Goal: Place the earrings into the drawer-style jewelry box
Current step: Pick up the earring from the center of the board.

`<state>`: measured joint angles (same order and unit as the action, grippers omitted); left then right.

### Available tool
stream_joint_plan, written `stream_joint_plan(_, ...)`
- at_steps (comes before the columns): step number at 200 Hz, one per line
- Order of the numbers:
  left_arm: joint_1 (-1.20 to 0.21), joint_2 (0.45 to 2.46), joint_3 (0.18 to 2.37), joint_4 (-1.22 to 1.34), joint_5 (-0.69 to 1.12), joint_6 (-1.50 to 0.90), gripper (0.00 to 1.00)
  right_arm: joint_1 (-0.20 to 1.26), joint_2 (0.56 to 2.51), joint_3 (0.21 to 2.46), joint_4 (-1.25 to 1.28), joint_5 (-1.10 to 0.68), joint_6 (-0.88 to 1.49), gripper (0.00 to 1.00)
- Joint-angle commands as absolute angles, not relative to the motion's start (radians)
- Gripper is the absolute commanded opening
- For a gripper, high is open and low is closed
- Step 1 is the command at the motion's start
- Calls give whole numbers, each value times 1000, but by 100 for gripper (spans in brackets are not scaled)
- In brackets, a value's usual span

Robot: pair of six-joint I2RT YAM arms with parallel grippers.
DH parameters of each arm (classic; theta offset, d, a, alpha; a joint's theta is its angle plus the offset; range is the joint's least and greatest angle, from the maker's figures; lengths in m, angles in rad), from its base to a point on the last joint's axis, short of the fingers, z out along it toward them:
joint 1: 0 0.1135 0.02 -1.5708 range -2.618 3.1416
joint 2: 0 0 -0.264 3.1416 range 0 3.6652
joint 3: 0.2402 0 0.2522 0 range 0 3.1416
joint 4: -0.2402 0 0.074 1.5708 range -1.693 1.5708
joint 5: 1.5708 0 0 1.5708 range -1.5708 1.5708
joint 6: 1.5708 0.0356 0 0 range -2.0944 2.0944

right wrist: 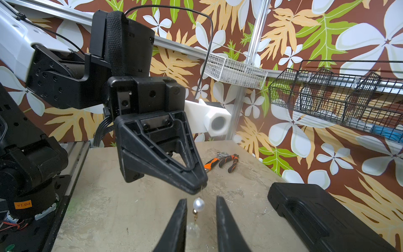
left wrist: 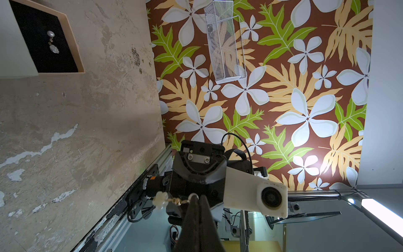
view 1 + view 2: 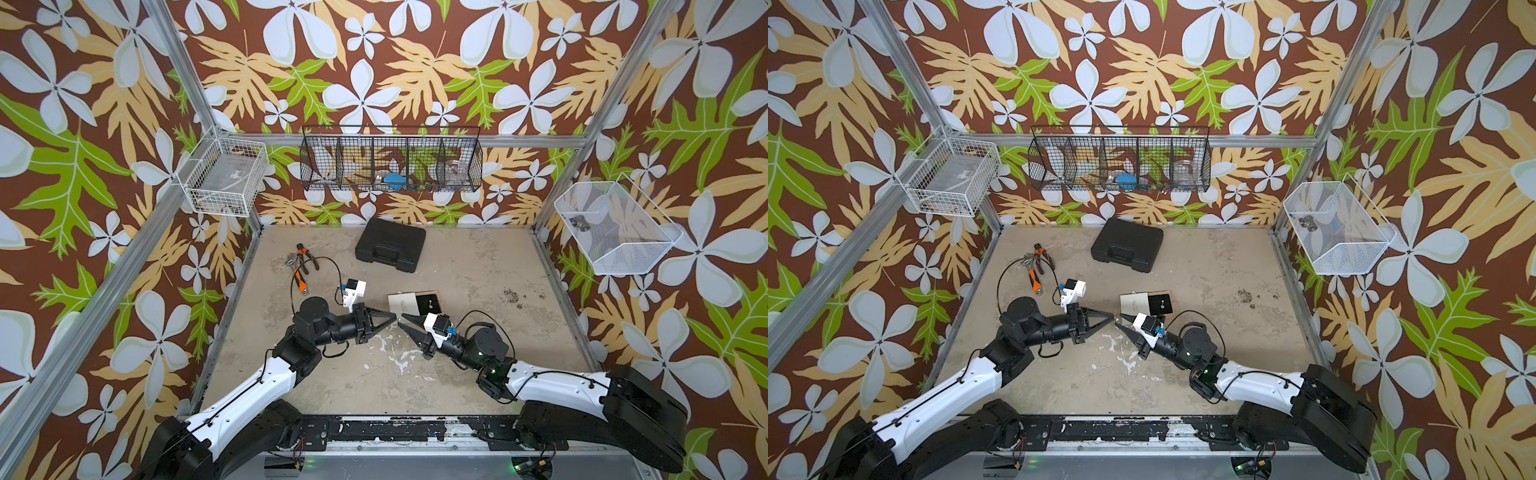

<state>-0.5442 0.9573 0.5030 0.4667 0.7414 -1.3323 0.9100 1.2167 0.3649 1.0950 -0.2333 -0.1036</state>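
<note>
Pearl earring [image 1: 198, 204]: hanging free, long axis pointing straight down, near the tray on its arm-base side.
Left gripper [image 1: 199, 188]: pinching the wire top, jaws pressed together.
Right gripper [image 3: 401, 320]: facing it, fingers standing spread either side of the drop, not touching.
Tray [image 2: 72, 43]: lying slid open, second earring [image 2: 52, 41] resting on its black lining.
Nearer the tray: right arm, so probably taking over.

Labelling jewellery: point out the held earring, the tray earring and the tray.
held earring [image 1: 198, 204], right wrist view, its pearl.
tray earring [image 2: 50, 34], left wrist view, its pearl.
tray [image 2: 72, 43], left wrist view, its tan rim.
</note>
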Motion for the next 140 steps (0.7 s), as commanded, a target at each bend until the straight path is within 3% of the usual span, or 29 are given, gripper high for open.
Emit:
stream_joint_plan(1,-544,953,505,498,740,-1332,0,912,1221,371,1126,-232,-102,26)
stream_joint_plan(140,-544,947,499,499,742,-1334,0,913,1230,377,1144,-221,-104,18)
